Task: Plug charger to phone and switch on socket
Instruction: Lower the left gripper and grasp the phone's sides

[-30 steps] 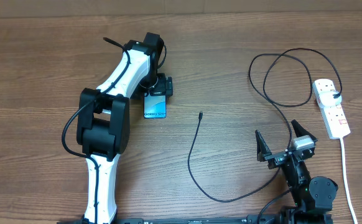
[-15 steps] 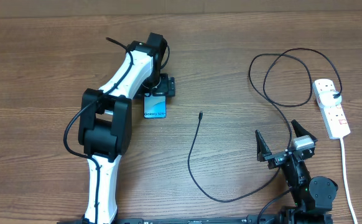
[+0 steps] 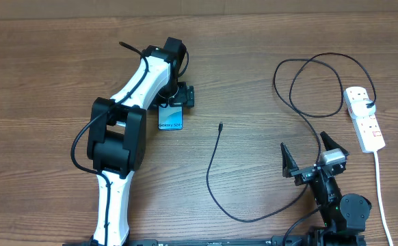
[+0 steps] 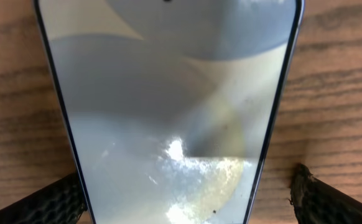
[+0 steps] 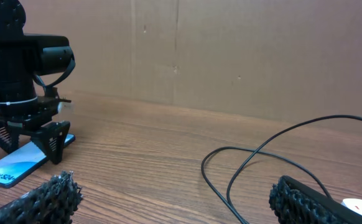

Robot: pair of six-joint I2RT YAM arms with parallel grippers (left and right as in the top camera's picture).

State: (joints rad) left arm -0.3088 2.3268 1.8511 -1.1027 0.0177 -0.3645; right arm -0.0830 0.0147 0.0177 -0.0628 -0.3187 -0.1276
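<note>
The phone [image 3: 171, 120] lies flat on the table, its light blue screen up; it fills the left wrist view [image 4: 175, 106]. My left gripper [image 3: 174, 98] hangs open over the phone's far end, one finger on each side of it [image 4: 184, 199], and the left finger is right against its left edge. The charger [image 3: 209, 179] loops across the table, and its small plug tip [image 3: 220, 126] lies free to the right of the phone. The white socket [image 3: 364, 117] sits at the right edge. My right gripper [image 3: 313, 155] stands open and empty near the front, with the charger cable [image 5: 231, 180] lying past its fingers.
The socket's white cord [image 3: 380, 191] runs down the right side to the table's front edge. The charger's far loops [image 3: 308, 85] curl left of the socket. In the right wrist view, the left gripper [image 5: 28, 134] stands over the phone [image 5: 10, 167] before a brown back wall.
My left arm has shifted slightly to the right above the phone, jaws still open. The phone, the charger and the right arm have not moved.
</note>
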